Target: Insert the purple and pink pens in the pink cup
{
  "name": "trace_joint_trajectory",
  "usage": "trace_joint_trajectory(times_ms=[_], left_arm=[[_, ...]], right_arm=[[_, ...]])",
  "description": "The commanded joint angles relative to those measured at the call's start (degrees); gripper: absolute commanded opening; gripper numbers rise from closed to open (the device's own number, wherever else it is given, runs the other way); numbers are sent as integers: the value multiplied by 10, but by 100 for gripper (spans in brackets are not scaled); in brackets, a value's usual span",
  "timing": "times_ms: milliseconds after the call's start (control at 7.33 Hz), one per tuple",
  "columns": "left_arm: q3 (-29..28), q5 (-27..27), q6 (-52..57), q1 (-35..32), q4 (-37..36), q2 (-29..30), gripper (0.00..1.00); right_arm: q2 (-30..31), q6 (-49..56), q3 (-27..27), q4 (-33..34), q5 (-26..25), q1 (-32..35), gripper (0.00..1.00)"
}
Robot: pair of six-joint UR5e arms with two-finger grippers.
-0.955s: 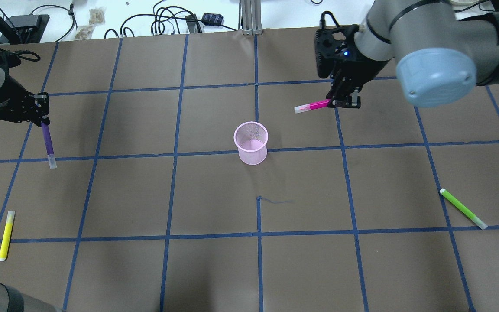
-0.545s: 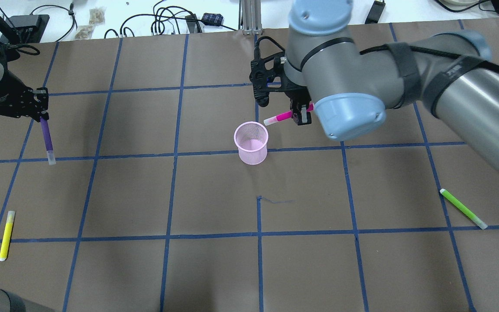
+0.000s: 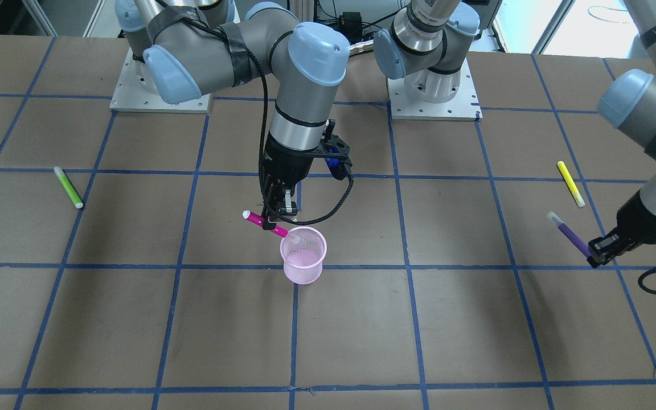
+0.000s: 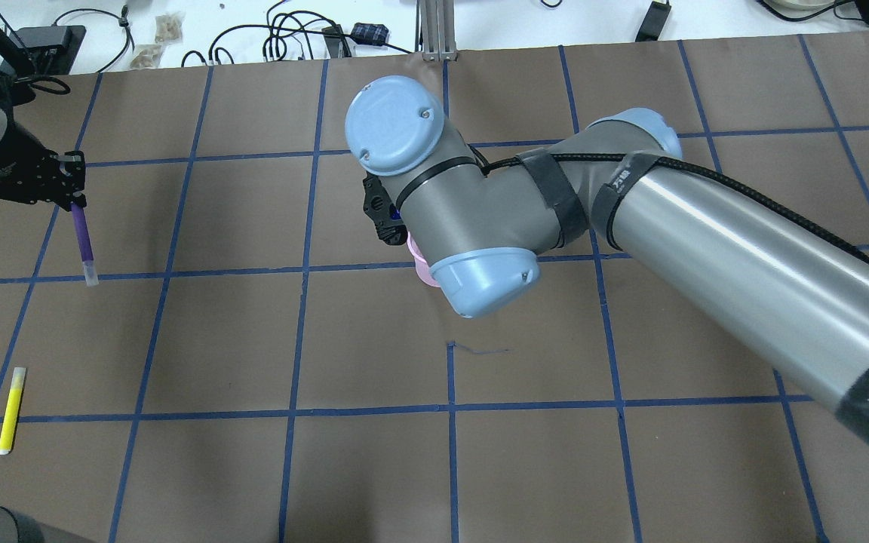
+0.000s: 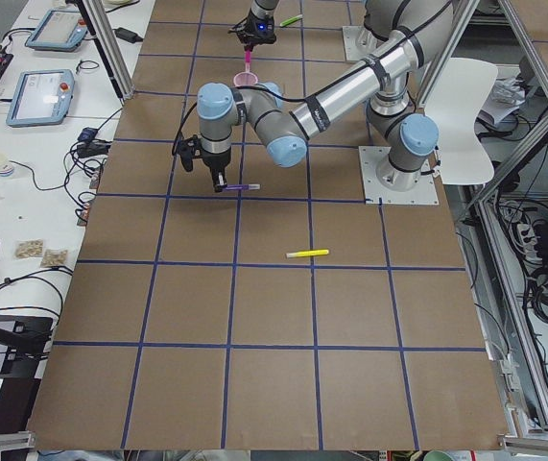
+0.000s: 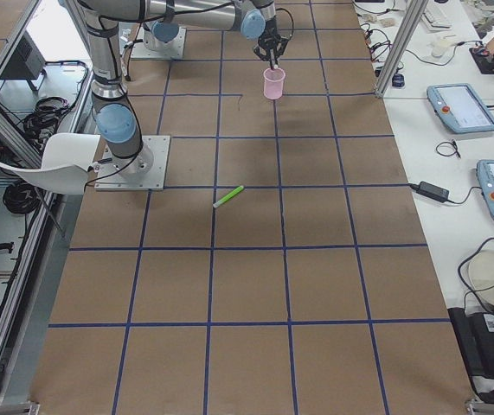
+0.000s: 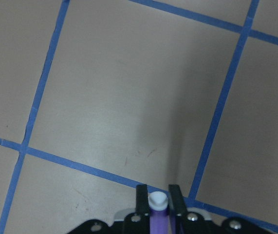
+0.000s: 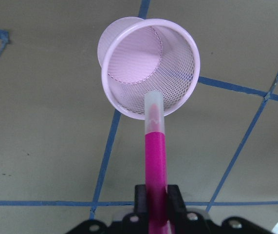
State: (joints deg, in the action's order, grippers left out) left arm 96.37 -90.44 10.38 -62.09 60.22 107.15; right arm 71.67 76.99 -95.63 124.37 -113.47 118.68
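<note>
The pink mesh cup [image 3: 303,256] stands upright near the table's middle. My right gripper [image 3: 278,219] is shut on the pink pen [image 3: 265,223] and holds it tilted just above the cup. In the right wrist view the pen's [image 8: 156,156] clear capped end lies over the near rim of the cup [image 8: 148,68]. In the overhead view my right arm hides the cup except for a sliver [image 4: 417,262]. My left gripper [image 4: 72,200] is shut on the purple pen [image 4: 83,241] and holds it above the table at the far left, well away from the cup.
A yellow pen [image 4: 11,409] lies on the table on my left side, near the front. A green pen [image 3: 69,187] lies on my right side. Blue tape lines grid the brown table [image 4: 374,467]. Cables lie beyond its far edge.
My right arm has swung left with the pink pen, from the right of the cup to over it, and now covers the cup from overhead. My left gripper has barely moved.
</note>
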Motion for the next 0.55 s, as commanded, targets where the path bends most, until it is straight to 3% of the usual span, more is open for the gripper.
trace_joint_trajectory(times_ms=[0,273,409], left_arm=[[0,1,0,0,1,1,0],[4,1,0,0,0,4,0],[5,3,-1,-1,0,6,0]], right_arm=[[-31,-17,11,32,-33,11,3],[-40,-18,11,31,-25,14,6],[-43,-18,11,31,-25,14,20]])
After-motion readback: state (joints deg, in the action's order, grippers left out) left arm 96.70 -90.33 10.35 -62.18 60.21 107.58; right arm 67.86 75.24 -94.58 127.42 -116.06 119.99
